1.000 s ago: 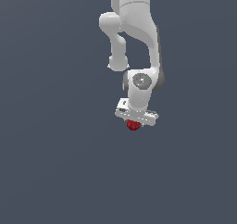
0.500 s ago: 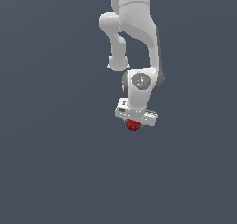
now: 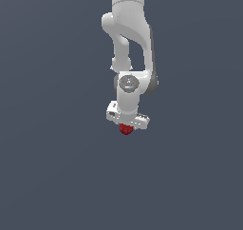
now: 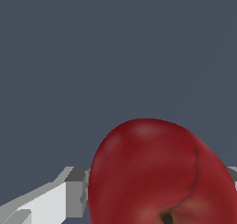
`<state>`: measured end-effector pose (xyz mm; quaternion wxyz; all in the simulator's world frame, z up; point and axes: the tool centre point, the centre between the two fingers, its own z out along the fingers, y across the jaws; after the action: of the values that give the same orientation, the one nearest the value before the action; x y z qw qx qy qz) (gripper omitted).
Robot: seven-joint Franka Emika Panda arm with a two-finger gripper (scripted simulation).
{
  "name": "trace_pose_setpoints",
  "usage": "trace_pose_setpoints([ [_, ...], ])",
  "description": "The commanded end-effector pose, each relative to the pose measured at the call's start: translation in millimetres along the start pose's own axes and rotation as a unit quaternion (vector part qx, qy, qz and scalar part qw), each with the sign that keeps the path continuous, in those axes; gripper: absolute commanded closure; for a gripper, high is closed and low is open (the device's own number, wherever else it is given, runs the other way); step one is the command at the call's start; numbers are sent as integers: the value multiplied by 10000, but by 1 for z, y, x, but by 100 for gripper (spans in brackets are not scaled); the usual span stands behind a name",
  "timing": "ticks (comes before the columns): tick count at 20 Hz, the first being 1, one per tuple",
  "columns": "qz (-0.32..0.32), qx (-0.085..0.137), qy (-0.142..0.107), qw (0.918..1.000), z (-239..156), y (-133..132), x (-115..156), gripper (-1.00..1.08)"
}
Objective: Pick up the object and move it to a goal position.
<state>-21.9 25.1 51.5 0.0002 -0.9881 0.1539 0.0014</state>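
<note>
The object (image 3: 126, 129) is a small dark-red, roughly round thing, seen just under my white gripper (image 3: 126, 127) in the exterior view. The gripper points down and is shut on it. In the wrist view the object (image 4: 157, 177) fills much of the picture between the fingers; one white and grey finger (image 4: 69, 193) shows against its side, and the other finger is almost wholly hidden behind it. The object has a crease and a dark dimple. I cannot tell its height above the floor.
A plain dark grey-blue surface (image 3: 57, 177) fills both views. My white arm (image 3: 130, 29) rises from the gripper toward the upper edge of the exterior view. No other objects or markers show.
The gripper and the object in it have shifted a little toward the exterior view's left. The grip on the object looks the same.
</note>
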Motion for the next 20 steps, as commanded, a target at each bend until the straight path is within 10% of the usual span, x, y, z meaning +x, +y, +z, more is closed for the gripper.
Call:
trace_pose_setpoints([
  [1, 7, 3, 14, 10000, -4, 23, 11, 108],
  [20, 9, 2, 14, 10000, -22, 194, 94, 108],
])
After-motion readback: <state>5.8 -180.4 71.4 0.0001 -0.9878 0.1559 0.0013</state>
